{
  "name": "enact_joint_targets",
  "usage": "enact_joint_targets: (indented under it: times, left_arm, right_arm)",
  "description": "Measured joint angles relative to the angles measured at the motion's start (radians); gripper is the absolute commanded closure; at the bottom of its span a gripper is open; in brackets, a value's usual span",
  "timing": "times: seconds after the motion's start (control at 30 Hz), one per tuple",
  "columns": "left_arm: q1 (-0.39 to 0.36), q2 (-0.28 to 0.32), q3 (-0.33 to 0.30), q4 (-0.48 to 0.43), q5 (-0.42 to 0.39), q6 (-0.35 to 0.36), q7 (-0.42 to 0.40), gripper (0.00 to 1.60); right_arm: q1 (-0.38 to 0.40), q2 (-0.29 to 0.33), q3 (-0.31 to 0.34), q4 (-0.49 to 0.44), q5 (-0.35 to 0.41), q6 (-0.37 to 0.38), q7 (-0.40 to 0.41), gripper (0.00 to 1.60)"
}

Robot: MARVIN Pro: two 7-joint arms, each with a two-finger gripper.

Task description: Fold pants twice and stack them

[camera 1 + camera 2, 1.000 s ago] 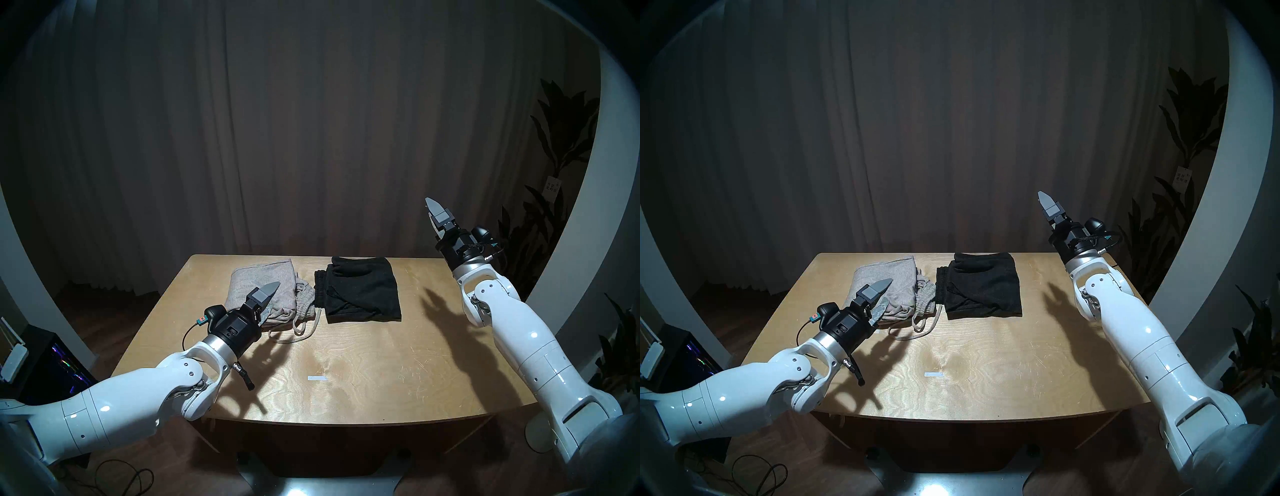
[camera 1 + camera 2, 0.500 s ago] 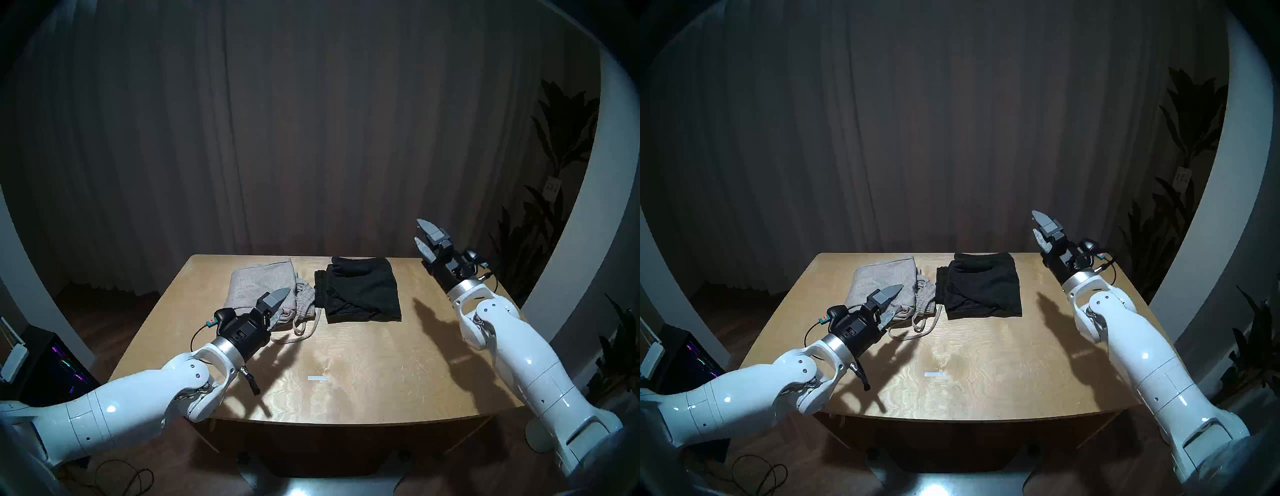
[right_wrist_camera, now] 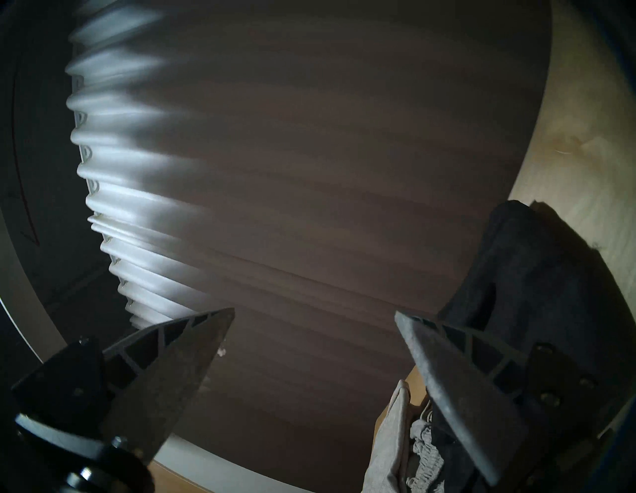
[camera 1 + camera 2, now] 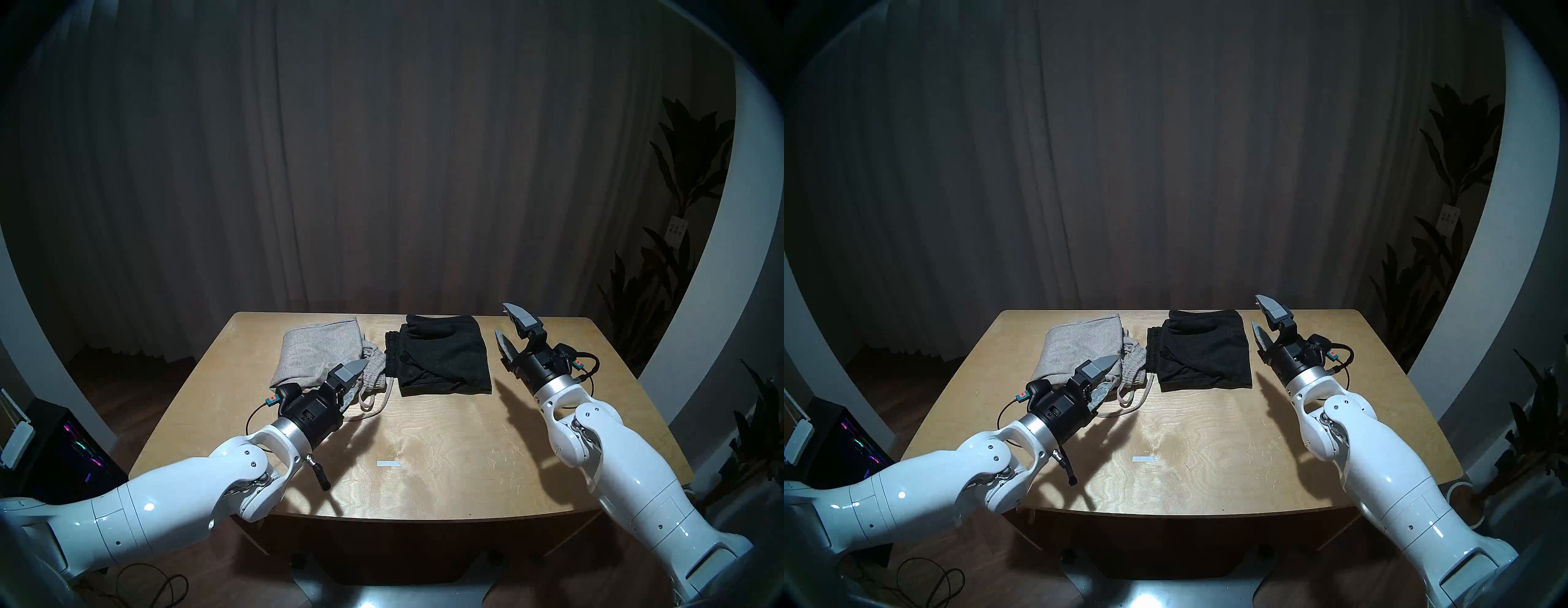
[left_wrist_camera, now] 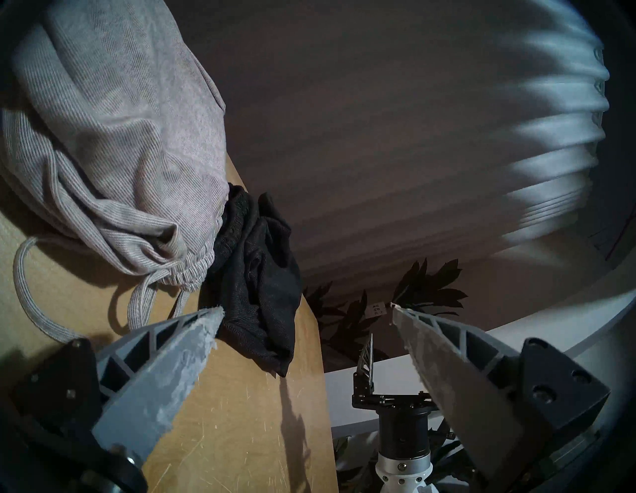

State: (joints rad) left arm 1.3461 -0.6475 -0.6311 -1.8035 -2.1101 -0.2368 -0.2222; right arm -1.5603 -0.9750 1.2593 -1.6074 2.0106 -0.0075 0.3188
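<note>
Left gripper [image 4: 353, 379]: jaws wide, empty, low over the table [image 4: 445, 450]. Grey pants [image 4: 322, 352] folded, just ahead of its tips, pale cord [image 4: 373, 403] trailing at the near side. Black pants [image 4: 441, 361] folded, beside the grey, just left of the right gripper [image 4: 509, 335], also wide, empty.

Judgement: stacking remains. Grip one whole bundle, all layers, cord tucked.

Underside layers hidden; black folds hard to read.
</note>
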Motion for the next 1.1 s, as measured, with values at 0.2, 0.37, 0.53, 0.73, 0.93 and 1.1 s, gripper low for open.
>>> enact_joint_targets:
  times: [0.2, 0.37, 0.53, 0.73, 0.93, 1.1]
  left_arm:
    - [0.000, -0.019, 0.003, 0.000, -0.004, 0.006, 0.016, 0.00]
    - [-0.002, -0.037, 0.005, 0.000, -0.016, 0.013, 0.032, 0.00]
    - [-0.006, -0.058, 0.005, 0.002, -0.032, 0.019, 0.050, 0.00]
    - [-0.016, -0.086, 0.003, 0.010, -0.055, 0.025, 0.076, 0.00]
    - [-0.028, -0.115, 0.001, 0.026, -0.078, 0.029, 0.111, 0.00]
    - [-0.037, -0.136, -0.001, 0.045, -0.096, 0.030, 0.138, 0.00]
  right_arm:
    - [-0.046, -0.015, 0.007, -0.029, 0.044, -0.017, -0.023, 0.00]
    - [-0.086, -0.028, 0.014, -0.054, 0.082, -0.035, -0.041, 0.00]
    - [-0.127, -0.041, 0.027, -0.080, 0.121, -0.058, -0.058, 0.00]
    - [-0.173, -0.056, 0.054, -0.113, 0.169, -0.092, -0.068, 0.00]
    - [-0.210, -0.071, 0.088, -0.153, 0.217, -0.129, -0.068, 0.00]
    - [-0.235, -0.084, 0.110, -0.187, 0.251, -0.156, -0.068, 0.00]
